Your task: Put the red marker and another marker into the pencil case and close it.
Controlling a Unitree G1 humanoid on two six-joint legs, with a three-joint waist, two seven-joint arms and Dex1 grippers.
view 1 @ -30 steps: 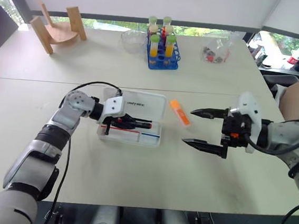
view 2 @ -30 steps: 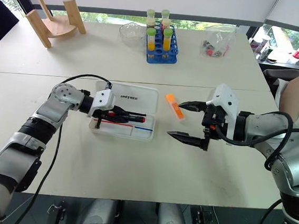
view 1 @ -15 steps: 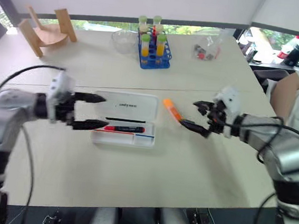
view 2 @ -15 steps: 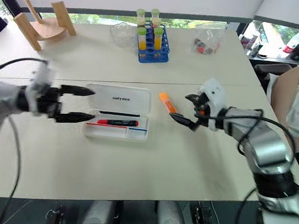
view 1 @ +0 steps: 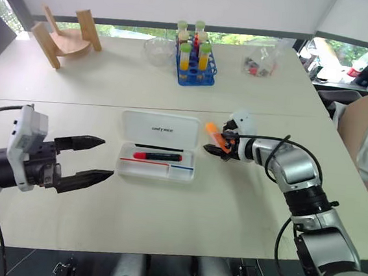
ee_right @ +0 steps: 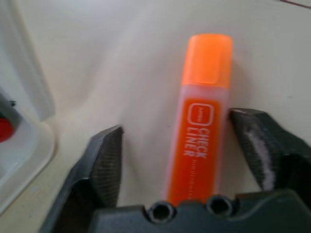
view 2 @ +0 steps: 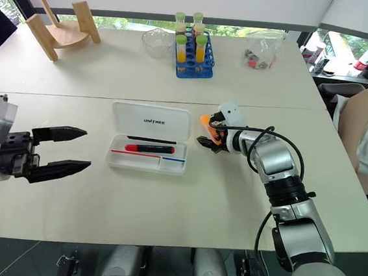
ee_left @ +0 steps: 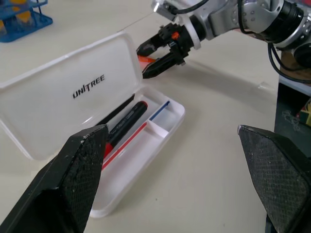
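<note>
The white pencil case (view 1: 157, 169) lies open mid-table, its lid (ee_left: 73, 97) flat behind the tray. The red marker (view 1: 158, 156) rests inside the tray. Right of the case, the orange highlighter (ee_right: 201, 121) lies on the table. My right gripper (view 1: 215, 141) is down at it, open, with one finger on each side of its body. A gap remains on one side; the other finger (ee_right: 252, 138) is close to the barrel. My left gripper (view 1: 106, 158) hovers left of the case, open and empty, pointing toward it.
At the back stand a blue test tube rack (view 1: 196, 64), a glass bowl (view 1: 160, 49), a wooden stand (view 1: 67, 35) and a clear bag (view 1: 259, 64). A person's arm (view 1: 361, 129) shows at the right table edge.
My left gripper let go of the red marker in the case, opened and drew back to the left. My right gripper moved to the highlighter and its fingers narrowed around it.
</note>
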